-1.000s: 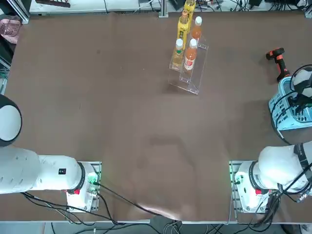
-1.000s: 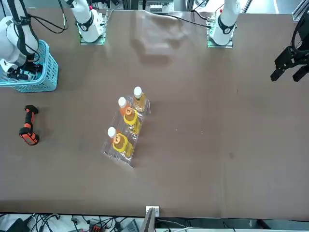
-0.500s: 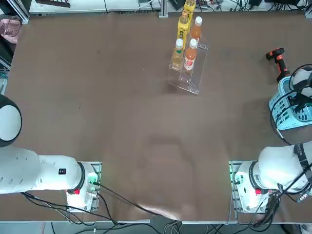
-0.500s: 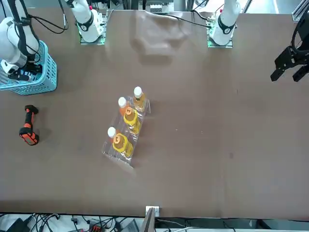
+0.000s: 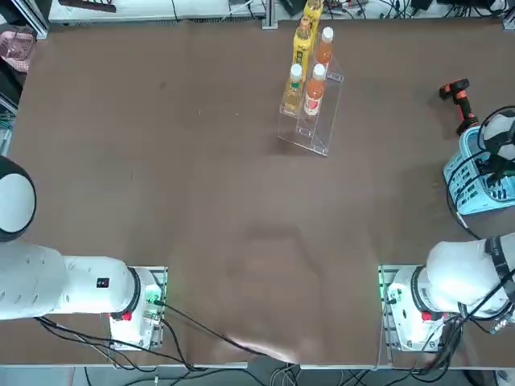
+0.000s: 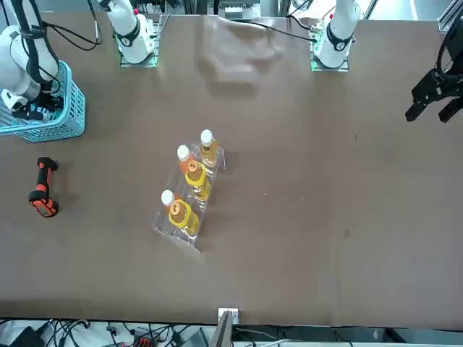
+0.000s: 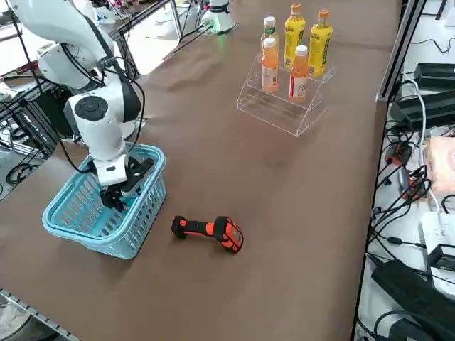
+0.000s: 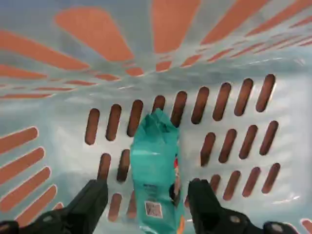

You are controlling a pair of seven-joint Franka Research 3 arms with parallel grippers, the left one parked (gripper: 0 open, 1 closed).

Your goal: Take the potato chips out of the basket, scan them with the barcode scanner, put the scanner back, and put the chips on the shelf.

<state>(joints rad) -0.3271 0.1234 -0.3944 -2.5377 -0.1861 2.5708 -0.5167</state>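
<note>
The right arm's black two-finger pincer [image 8: 148, 204] is lowered inside the light blue plastic lattice-sided basket [image 7: 75, 213], which stands at the robot's right edge of the brown counter [image 5: 201, 201]. In the wrist view the 2 fingers [image 8: 90, 200] are seen spread wide, one on each side of the small, narrow teal-blue packet of potato chips [image 8: 155, 175], which is lying flat on the slotted basket floor. Neither finger is seen touching the packet. A small printed square is visible near the packet's end closest to the pincer.

The black pistol-shaped barcode scanner with orange-red accents [image 7: 210, 231] is lying on its side on the counter just beside the basket, on the side farther from the robot, apart from it.

The clear acrylic stepped 2-tier shelf [image 5: 310, 121] is placed well apart from both, toward the far middle of the counter. 5 small drink bottles are standing upright on it: 2 yellow bottles [image 7: 307, 32] and a white-capped amber bottle on the upper tier and 2 orange bottles [image 7: 284, 67] on the lower tier. The lowest step is bare.
</note>
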